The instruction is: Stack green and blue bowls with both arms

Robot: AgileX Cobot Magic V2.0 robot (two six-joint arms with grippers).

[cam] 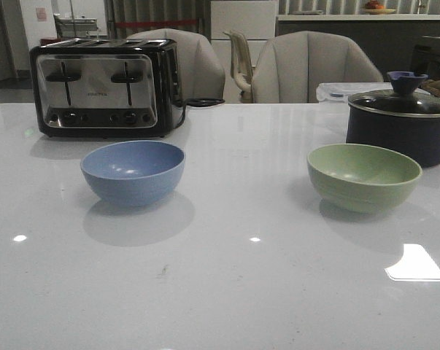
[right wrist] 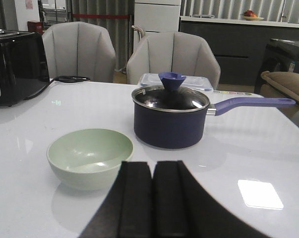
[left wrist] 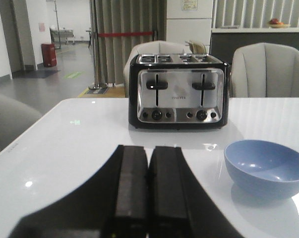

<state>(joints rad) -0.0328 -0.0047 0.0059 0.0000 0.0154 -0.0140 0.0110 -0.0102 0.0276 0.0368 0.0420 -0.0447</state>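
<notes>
We see the blue bowl [cam: 133, 172] at about nine o'clock from the middle of the white table [cam: 234, 284], and the green bowl [cam: 364, 177] at about three o'clock, so the two stand well apart and both are upright and empty. Nothing is stacked yet; in our judgement the task is only at its beginning. Our left gripper [left wrist: 148, 186] has its fingers pressed together and holds nothing; the blue bowl lies near it, toward the right arm's side. Our right gripper [right wrist: 153, 196] is closed in the same way and also empty, with the green bowl just beside it, toward the left arm's side. Several things could go wrong from here. With closed fingers we cannot take a rim, so both grippers must first open. The bowls look smooth and round, and the table is glossy, so a push from a finger may slide a bowl away instead of catching it. The dark pot [cam: 400, 124] with its lid stands just behind the green bowl, at about two o'clock, and the right arm could knock it. The toaster [cam: 103, 87] stands behind the blue bowl at ten o'clock, and it limits the left arm in the same way.
</notes>
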